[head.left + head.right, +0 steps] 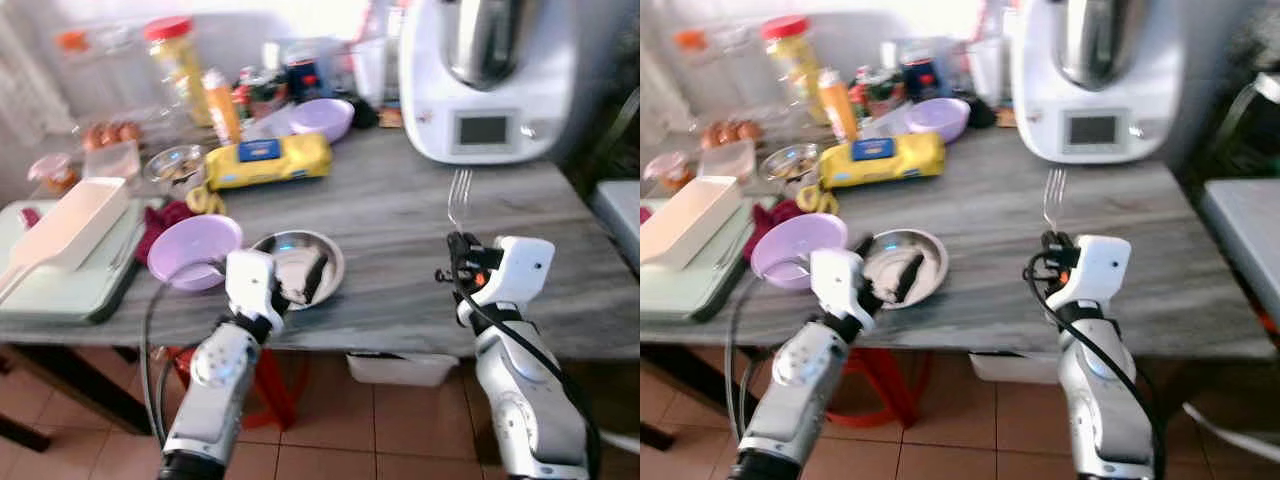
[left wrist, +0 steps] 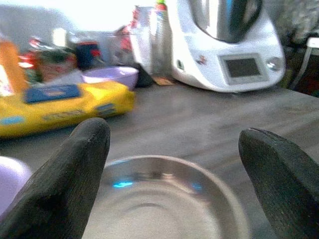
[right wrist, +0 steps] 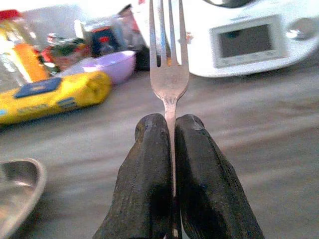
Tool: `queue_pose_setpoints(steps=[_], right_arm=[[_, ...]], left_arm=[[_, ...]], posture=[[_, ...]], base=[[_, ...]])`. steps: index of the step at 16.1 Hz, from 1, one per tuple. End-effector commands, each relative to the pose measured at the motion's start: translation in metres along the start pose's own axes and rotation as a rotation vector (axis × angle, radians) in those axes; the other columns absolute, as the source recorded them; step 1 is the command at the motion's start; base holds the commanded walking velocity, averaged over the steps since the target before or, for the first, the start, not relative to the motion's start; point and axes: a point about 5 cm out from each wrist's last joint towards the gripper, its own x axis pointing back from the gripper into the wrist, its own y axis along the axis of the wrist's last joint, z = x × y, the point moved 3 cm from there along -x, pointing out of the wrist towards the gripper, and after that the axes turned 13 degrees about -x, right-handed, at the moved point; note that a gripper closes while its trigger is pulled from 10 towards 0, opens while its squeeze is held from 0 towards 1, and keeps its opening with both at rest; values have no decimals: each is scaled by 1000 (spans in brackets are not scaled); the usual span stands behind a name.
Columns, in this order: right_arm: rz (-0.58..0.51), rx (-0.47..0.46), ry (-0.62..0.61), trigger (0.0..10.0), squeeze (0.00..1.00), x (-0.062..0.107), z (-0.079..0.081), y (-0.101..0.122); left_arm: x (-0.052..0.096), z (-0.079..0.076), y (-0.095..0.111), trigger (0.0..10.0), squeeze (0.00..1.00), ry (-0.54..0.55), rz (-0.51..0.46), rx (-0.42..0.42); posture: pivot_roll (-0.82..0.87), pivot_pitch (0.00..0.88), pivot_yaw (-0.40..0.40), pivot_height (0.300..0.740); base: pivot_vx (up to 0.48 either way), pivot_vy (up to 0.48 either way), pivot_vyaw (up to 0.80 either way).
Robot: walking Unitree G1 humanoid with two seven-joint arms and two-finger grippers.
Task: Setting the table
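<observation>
A silver fork (image 1: 459,196) points away from me over the grey table (image 1: 400,220), its handle clamped in my right gripper (image 1: 459,245). The wrist view shows both fingers (image 3: 149,169) shut on the fork (image 3: 169,59). A steel plate (image 1: 322,250) lies near the table's front edge at centre-left. My left gripper (image 1: 300,282) is open over that plate, its fingertips (image 2: 79,164) spread either side of the steel plate (image 2: 159,199). A lilac bowl (image 1: 195,248) sits just left of the plate.
A white kitchen machine (image 1: 490,75) stands at the back right. A yellow packet (image 1: 268,160), a second lilac bowl (image 1: 322,117), jars and bottles crowd the back left. A pale green tray (image 1: 70,285) with a white box lies at the left. A red stool (image 1: 270,385) stands underneath.
</observation>
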Motion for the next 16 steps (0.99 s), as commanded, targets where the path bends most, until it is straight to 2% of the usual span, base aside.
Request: queue_pose_setpoints(steps=[1, 3, 5, 7, 8, 10, 12, 16], right_arm=[[-4, -11, 28, 10000, 0, -1, 8, 1], [-2, -10, 30, 10000, 0, -1, 8, 0], [-1, -9, 30, 10000, 0, -1, 8, 0], [0, -13, 30, 10000, 0, -1, 9, -1], [4, -18, 27, 10000, 0, -1, 9, -2], [32, -44, 30, 10000, 0, -1, 12, -8], [67, -70, 37, 10000, 0, -5, 16, -13], [132, -163, 23, 10000, 0, -15, 23, -24]], left_arm=[[7, 7, 3, 10000, 0, -3, -25, -18], [6, 11, 16, 10000, 0, 13, -74, -53], [7, 16, 20, 10000, 0, 38, -78, -69], [16, 23, 13, 10000, 0, 53, -48, -82], [25, 26, 6, 10000, 0, 41, -19, -93], [46, 29, -8, 10000, 0, -45, 40, -99], [56, 31, -12, 10000, 0, -110, 66, -92], [58, 28, -13, 10000, 0, -194, 74, -69]], posture=[[-113, 60, 93, 740], [-110, 60, 91, 740], [-107, 61, 90, 740], [-106, 64, 93, 740], [-104, 67, 94, 740], [-93, 77, 93, 740], [-83, 85, 92, 740], [-81, 86, 95, 740]], base=[[0, 0, 0], [0, 0, 0], [0, 0, 0], [0, 0, 0], [0, 0, 0], [0, 0, 0], [0, 0, 0], [0, 0, 0]])
